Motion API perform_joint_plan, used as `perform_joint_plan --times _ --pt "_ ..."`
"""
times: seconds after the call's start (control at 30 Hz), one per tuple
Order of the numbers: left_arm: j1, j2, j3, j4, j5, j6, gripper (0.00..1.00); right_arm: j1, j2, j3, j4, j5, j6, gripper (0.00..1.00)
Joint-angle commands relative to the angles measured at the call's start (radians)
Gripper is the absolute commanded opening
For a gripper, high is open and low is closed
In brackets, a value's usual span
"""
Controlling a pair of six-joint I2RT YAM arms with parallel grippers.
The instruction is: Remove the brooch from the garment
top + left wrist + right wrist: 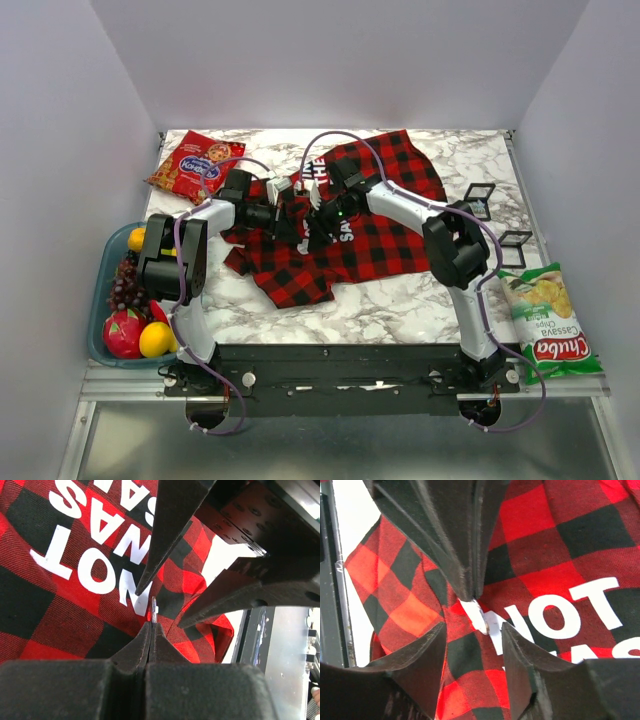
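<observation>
two jobs are split here: our left end effector (151, 630) is pinched tight on the rim of the brooch (154, 611), which stands edge-on beside the white "not" lettering. our right end effector (472, 630) is half open, straddling that spot, we judge to pin cloth as we pull. the garment (380, 250) lies rumpled on the desk (400, 305).

Quick headcount of what's on the table

Two robot arms (190, 250) (455, 250), one checked shirt (370, 250), one silvery brooch (490, 622), two snack bags (red packet (198, 166), green Chuba cassava chips (548, 322)), two black square frames (480, 200) (514, 247), one blue fruit tub (97, 310) with one dragon fruit (124, 333), one grape bunch (127, 285), two yellow-orange fruits (155, 340) (137, 238).
</observation>
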Motion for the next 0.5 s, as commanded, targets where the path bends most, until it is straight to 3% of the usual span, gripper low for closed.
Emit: perform_joint_plan --times 0.0,0.17,0.47 --pt "0.009 0.000 -0.003 0.015 0.044 -0.016 0.00 0.005 0.029 0.015 0.037 0.041 0.029 0.53" --pt "0.014 -0.001 -0.013 0.030 0.052 -0.036 0.00 0.009 0.033 0.022 0.042 0.061 0.029 0.48" --pt "0.017 0.008 -0.015 0.029 0.060 -0.038 0.00 0.015 0.046 0.029 0.053 0.069 0.044 0.47"
